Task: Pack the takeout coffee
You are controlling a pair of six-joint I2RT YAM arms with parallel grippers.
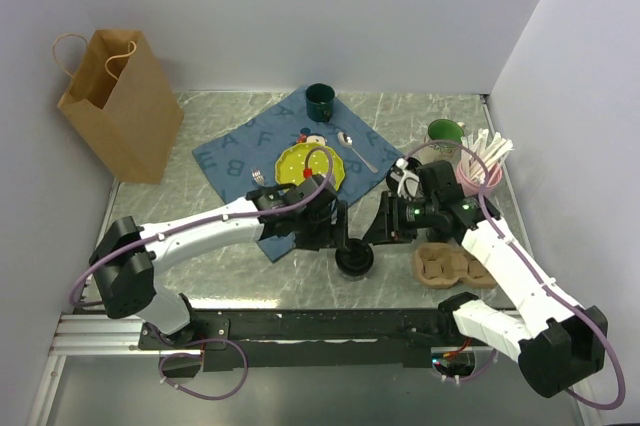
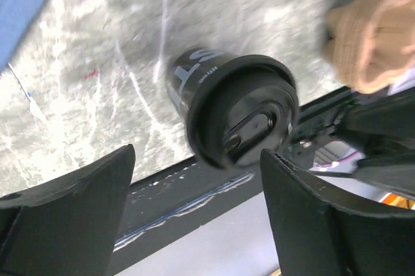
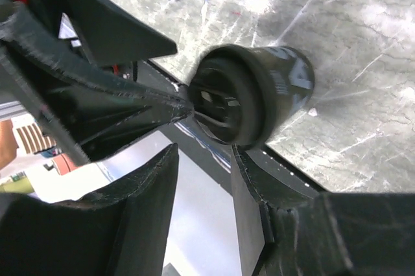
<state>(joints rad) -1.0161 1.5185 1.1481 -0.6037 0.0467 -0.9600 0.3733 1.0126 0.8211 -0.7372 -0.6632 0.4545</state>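
Note:
One black takeout cup [image 1: 355,260] with a round black lid stands near the table's front edge; another such cup shows farther back. In the left wrist view the cup [image 2: 237,111] shows white lettering and sits just beyond the fingertips, not between them. My left gripper [image 1: 338,236] [image 2: 198,156] is open and empty, just left of the cup. My right gripper [image 1: 380,233] [image 3: 204,153] is open and empty, just right of the cup [image 3: 256,91]. The two grippers face each other across the cup.
The brown pulp carrier [image 1: 450,264] [image 2: 379,30] lies right of the cup. A paper bag [image 1: 120,106] stands back left. A blue lettered cloth [image 1: 240,151] holds a yellow plate [image 1: 308,164], a spoon [image 1: 355,149] and a dark green mug [image 1: 320,99]. A pink cup [image 1: 480,174] of white utensils stands right.

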